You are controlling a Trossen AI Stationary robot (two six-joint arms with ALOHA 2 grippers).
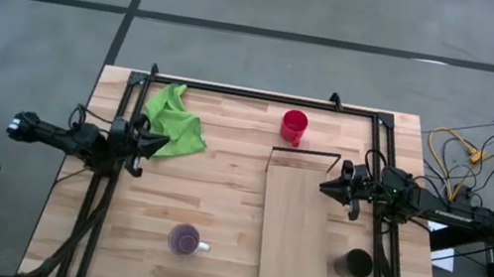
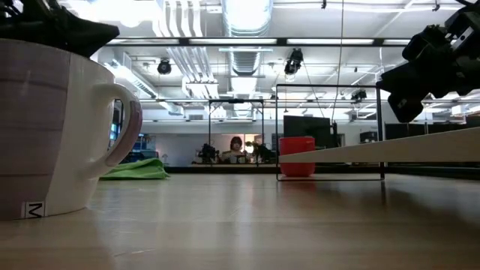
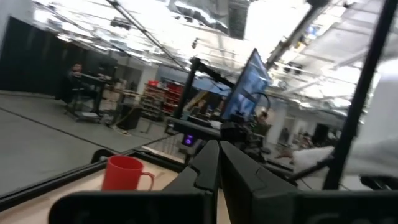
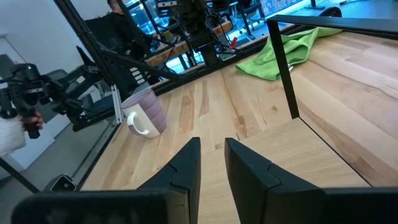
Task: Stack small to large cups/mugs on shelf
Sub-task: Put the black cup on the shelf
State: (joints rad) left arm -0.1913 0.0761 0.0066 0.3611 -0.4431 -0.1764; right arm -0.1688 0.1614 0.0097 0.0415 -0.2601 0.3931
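Note:
The red cup (image 1: 294, 124) stands upright on the table at the far side, beyond the shelf (image 1: 297, 232), a light wood board with a black wire frame (image 1: 305, 152) at its ends. The purple cup (image 1: 185, 240) with a pale handle (image 2: 124, 124) stands near the front edge, left of the shelf. The black cup (image 1: 354, 263) stands right of the shelf. My left gripper (image 1: 161, 144) is shut and empty, hovering by the green cloth. My right gripper (image 1: 324, 185) hovers over the shelf's far right part, its fingers a narrow gap apart (image 4: 212, 155), empty.
A green cloth (image 1: 174, 121) lies crumpled at the far left of the table. Black frame rails (image 1: 264, 95) run along the table's far edge and both sides. The red cup also shows in the left wrist view (image 3: 124, 173). People and equipment stand in the room behind.

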